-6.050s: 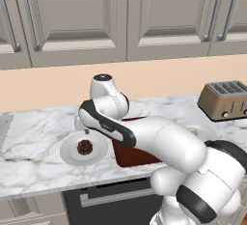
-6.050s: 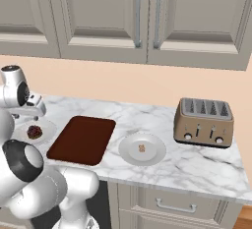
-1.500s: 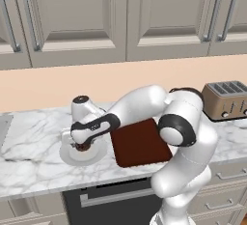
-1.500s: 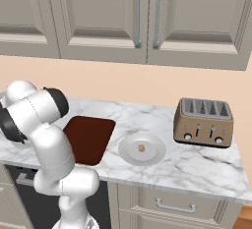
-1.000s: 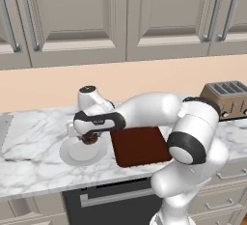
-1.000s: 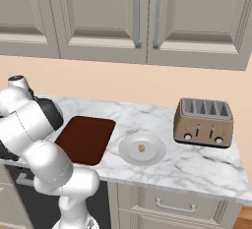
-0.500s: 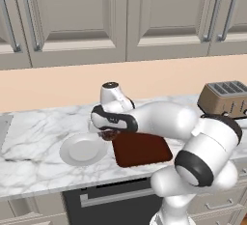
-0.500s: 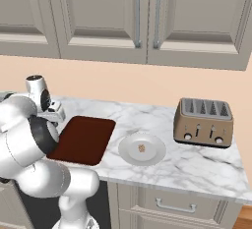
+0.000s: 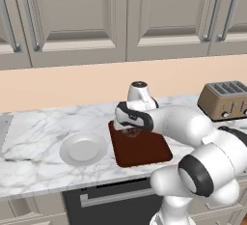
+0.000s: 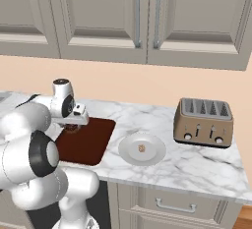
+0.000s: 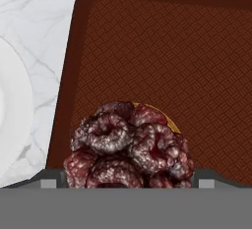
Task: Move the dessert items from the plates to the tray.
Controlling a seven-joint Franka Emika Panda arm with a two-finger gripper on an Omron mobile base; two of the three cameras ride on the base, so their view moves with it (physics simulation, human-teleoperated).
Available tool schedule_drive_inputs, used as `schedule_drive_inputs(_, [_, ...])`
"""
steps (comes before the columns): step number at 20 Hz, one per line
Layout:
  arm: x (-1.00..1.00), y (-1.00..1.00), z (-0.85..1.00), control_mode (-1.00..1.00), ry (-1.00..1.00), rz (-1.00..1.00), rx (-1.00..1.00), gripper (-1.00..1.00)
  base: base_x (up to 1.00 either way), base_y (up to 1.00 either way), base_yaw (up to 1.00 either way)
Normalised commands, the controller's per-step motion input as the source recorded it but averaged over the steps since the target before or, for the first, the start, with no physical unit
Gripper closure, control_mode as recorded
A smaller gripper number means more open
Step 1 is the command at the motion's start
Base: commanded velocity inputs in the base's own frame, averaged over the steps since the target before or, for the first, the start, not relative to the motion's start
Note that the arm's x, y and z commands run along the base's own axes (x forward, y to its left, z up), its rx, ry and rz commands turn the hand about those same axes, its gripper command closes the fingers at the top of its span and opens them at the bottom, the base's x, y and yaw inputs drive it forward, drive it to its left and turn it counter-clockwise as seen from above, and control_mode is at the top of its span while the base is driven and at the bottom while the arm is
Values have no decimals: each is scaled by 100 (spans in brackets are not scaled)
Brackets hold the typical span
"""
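My gripper [image 9: 131, 130] is shut on the dark maroon bumpy cupcake [image 9: 131, 133], held just over the left back part of the reddish-brown tray [image 9: 144, 150]. The hand view looks down past the cupcake [image 11: 130, 147] onto the tray [image 11: 172, 61], with my gripper [image 11: 125, 183] closed around it. To the tray's left lies one white plate [image 9: 83, 149], bare. The other plate [image 10: 153, 155] lies right of the tray [image 10: 91, 142] and carries the small pale tan morsel [image 10: 141, 148]. From the right base view my gripper [image 10: 73, 125] hangs over the tray's left edge with the cupcake [image 10: 73, 128].
A metallic brown toaster [image 10: 203, 122] stands on the marble counter [image 9: 34, 168] to the right of the plates. Grey wall cabinets [image 9: 120, 16] hang above. The rim of the bare plate [image 11: 10, 125] shows at the left of the hand view.
The arm has swung right from the left plate with the cupcake in the gripper, and it now hangs over the tray. The left plate is left bare.
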Motion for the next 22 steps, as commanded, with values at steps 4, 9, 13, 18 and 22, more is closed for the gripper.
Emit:
schedule_drive_inputs(4, [61, -38, 0, -100, 3, 4, 0, 100, 0, 0, 0])
schedule_drive_inputs(9, [43, -22, -1, -100, 2, 3, 0, 100, 0, 0, 0])
schedule_drive_inputs(13, [16, -4, -27, -100, 3, 0, 0, 100, 0, 0, 0])
schedule_drive_inputs(18, [19, 0, -38, -100, 1, 0, 0, 100, 0, 0, 0])
schedule_drive_inputs(22, [17, 0, -36, -100, 0, 0, 0, 100, 0, 0, 0])
